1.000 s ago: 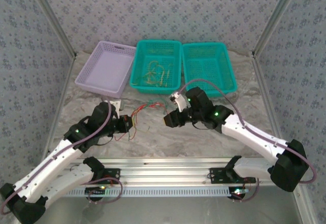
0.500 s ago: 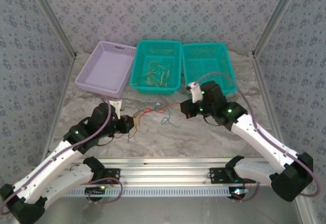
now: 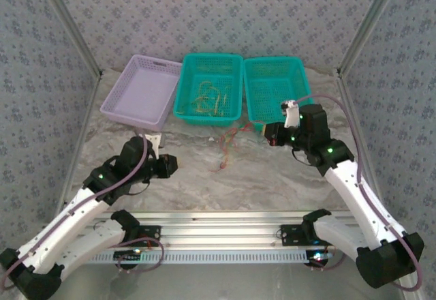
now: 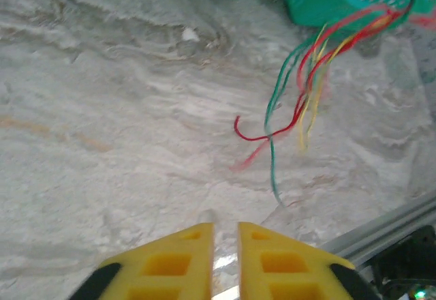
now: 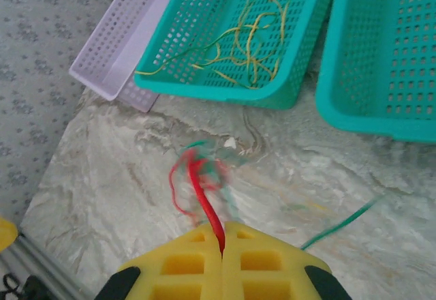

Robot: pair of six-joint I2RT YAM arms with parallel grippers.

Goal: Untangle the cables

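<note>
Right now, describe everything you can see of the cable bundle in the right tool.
The cable bundle is a few string-thin wires in red, yellow and green, crossing one another. The right tool is shut on its upper end; the strands droop toward the table, in front of the teal baskets, loose ends fanned out. The left tool is clear of it.

1. we see the table (image 3: pixel 204 184) as a pale, marble-veined surface, matt and faintly rough.
2. the middle teal basket (image 3: pixel 181 95), the right teal basket (image 3: pixel 279 59) and the lilac basket (image 3: pixel 117 83) look like perforated moulded plastic with a soft sheen.
3. the cables (image 4: pixel 308 75) wear smooth coloured plastic insulation.
4. the left gripper (image 4: pixel 225 226) and right gripper (image 5: pixel 223 230) have matt yellow plastic fingers, moulded in a grid.
5. the rail (image 3: pixel 225 219) looks like ribbed, brushed metal.
6. the walls (image 3: pixel 225 13) are patterned and matt; cloth or paper, we cannot tell.
</note>
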